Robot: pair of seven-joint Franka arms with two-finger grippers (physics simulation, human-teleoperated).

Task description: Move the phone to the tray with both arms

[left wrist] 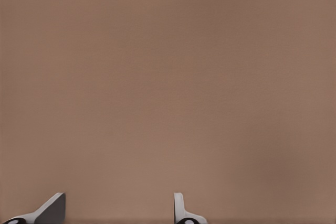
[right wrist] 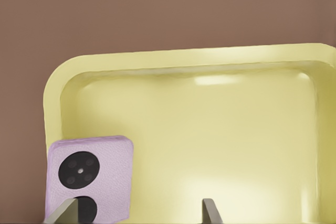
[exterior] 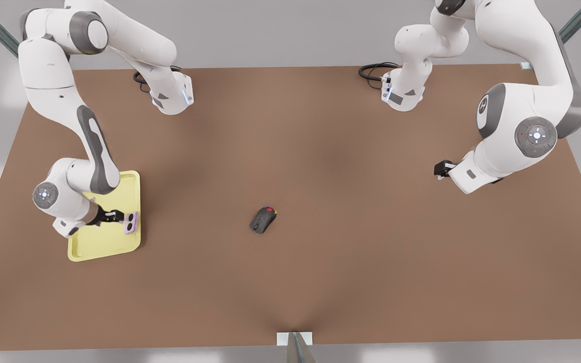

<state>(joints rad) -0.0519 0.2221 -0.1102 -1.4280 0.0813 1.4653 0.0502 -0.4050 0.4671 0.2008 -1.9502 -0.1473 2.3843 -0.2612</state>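
The pale lilac phone (exterior: 130,223) (right wrist: 100,174), with its two black camera circles, lies on the yellow tray (exterior: 94,247) (right wrist: 220,129) by the rim on the side toward the front view's right. My right gripper (exterior: 119,217) (right wrist: 136,214) hangs over the tray at the front view's left. It is open, and one finger shows in front of the phone's edge while the other stands well clear of it. My left gripper (exterior: 441,169) (left wrist: 118,211) waits open over bare table at the front view's right, with nothing between its fingers.
A black computer mouse (exterior: 263,220) with coloured lights lies near the middle of the brown table (exterior: 321,151). Both arm bases and their black cables (exterior: 373,70) stand along the far edge. A bracket (exterior: 294,339) sits at the near edge.
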